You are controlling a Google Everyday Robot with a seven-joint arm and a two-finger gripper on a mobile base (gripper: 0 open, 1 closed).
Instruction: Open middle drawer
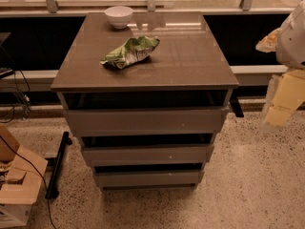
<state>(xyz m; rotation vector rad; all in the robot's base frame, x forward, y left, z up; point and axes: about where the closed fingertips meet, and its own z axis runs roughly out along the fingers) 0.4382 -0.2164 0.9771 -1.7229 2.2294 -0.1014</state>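
Note:
A grey-brown drawer unit [143, 56] stands in the middle of the camera view with three flat, handleless fronts stacked one under the other. The middle drawer [147, 154] is the mid-sized front, with a dark gap above it. The widest front [145, 122] is above it and the smallest front [148, 178] is below. My gripper [282, 104] hangs at the right edge of the view, pale yellow under a white arm part [293, 37]. It is to the right of the unit, apart from it, above the height of the unit's top.
A white bowl [118, 16] and a crumpled green chip bag [130, 51] lie on the unit's top. A cardboard box [16, 185], a black cable and a black floor bar [57, 166] are at the left. A window ledge [257, 70] runs behind. The floor is speckled.

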